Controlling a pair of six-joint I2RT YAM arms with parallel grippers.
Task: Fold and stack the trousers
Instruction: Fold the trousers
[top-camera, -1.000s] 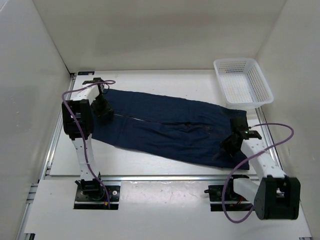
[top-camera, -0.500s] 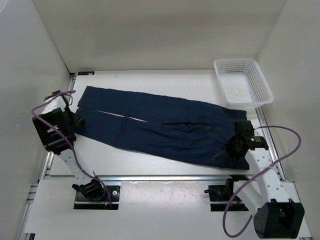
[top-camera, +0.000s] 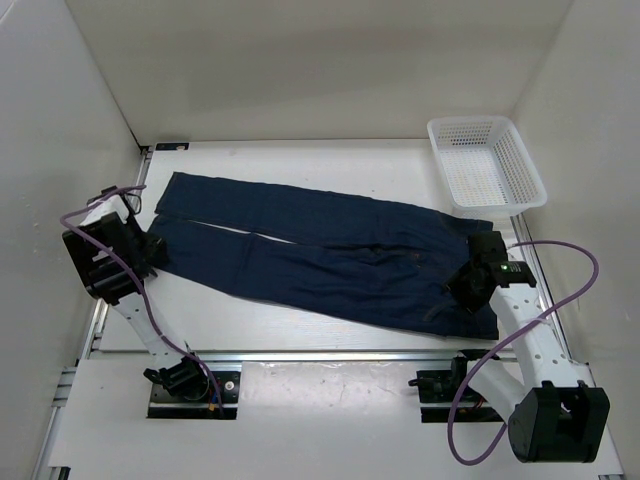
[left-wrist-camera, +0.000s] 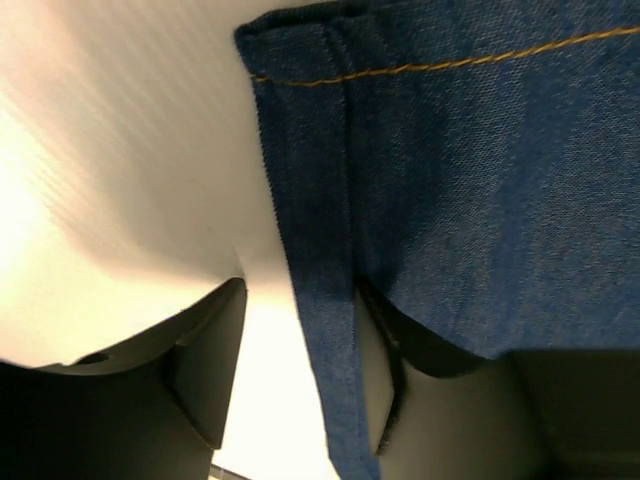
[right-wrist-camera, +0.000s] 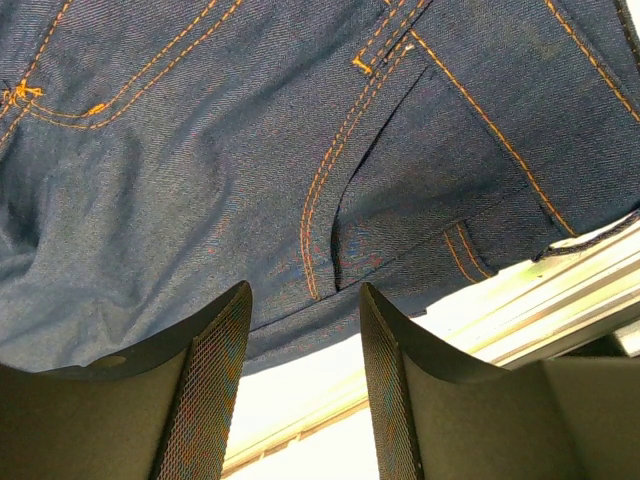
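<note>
**Item 1. Pair of dark navy-blue denim trousers** (top-camera: 320, 250), long-legged, orange stitching. We record them spread flat and unfolded across the white table (top-camera: 300, 325), leg hems at the left, waist and pockets at the right. They have not shifted over the last second, and no fold has been begun.

**Item 2. Left gripper** (top-camera: 156, 249). A second ago we had it over the leg ends, further in. It has since swung out to the table's left edge and now comes at the nearer leg's hem from the side. In the wrist view its fingers (left-wrist-camera: 215, 350) stand apart with the hem's side seam running between them. We list it as released, not yet pinching.

**Item 3. Right gripper** (top-camera: 458, 288). Little moved, low at the waist end. Its jaws stand parted and empty, bare table between them, with the pocket stitching just beyond.

**Item 4. White plastic mesh basket** (top-camera: 485, 160), far right corner, touching the trousers' waist corner.

**Note.** We judge both arms to be set at opposite ends for a first grasp.
</note>
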